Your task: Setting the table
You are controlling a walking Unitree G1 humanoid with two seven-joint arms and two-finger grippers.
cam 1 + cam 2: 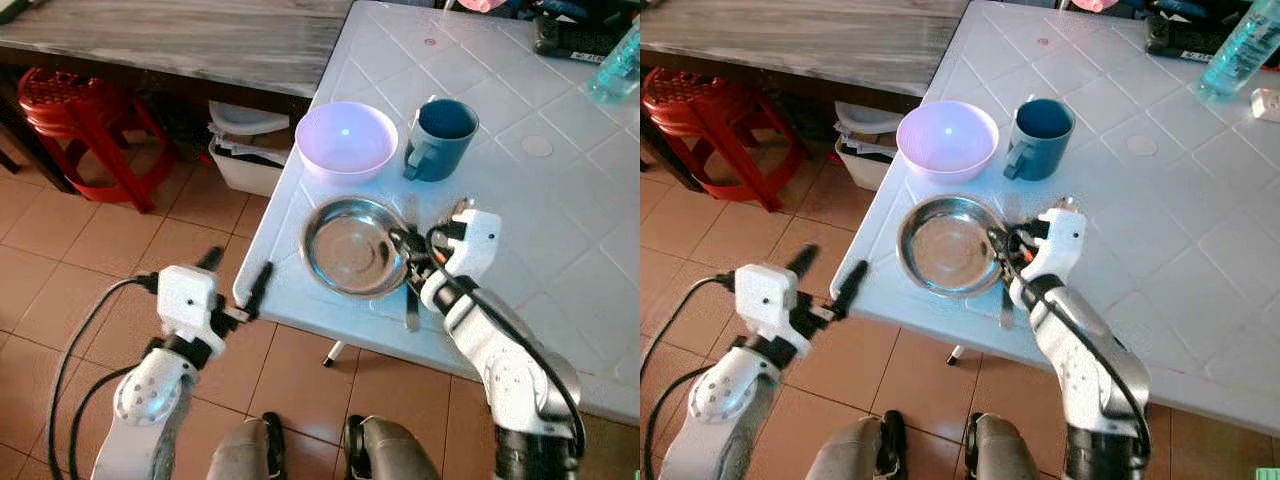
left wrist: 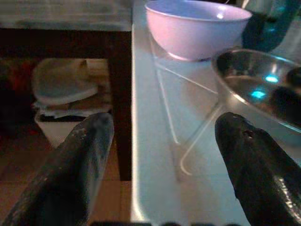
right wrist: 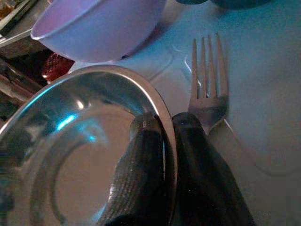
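Observation:
A round steel plate (image 1: 352, 248) lies near the front corner of the white table (image 1: 560, 210). My right gripper (image 1: 405, 243) is shut on the plate's right rim, with one finger inside and one outside (image 3: 195, 141). A fork (image 3: 209, 89) lies on the table just right of the plate, its handle pointing to the table's front edge. Behind the plate stand a lilac bowl (image 1: 347, 138) and a dark blue mug (image 1: 443, 135). My left gripper (image 1: 237, 268) is open and holds nothing, level with the table's left edge, its fingers (image 2: 80, 165) pointing to the back along that edge.
A wooden table (image 1: 180, 40) stands at the back left, with a red stool (image 1: 85, 110) and a white bin (image 1: 245, 150) beneath it. A clear bottle (image 1: 615, 65) and a black object (image 1: 580, 35) sit at the table's far right. Tiled floor lies below.

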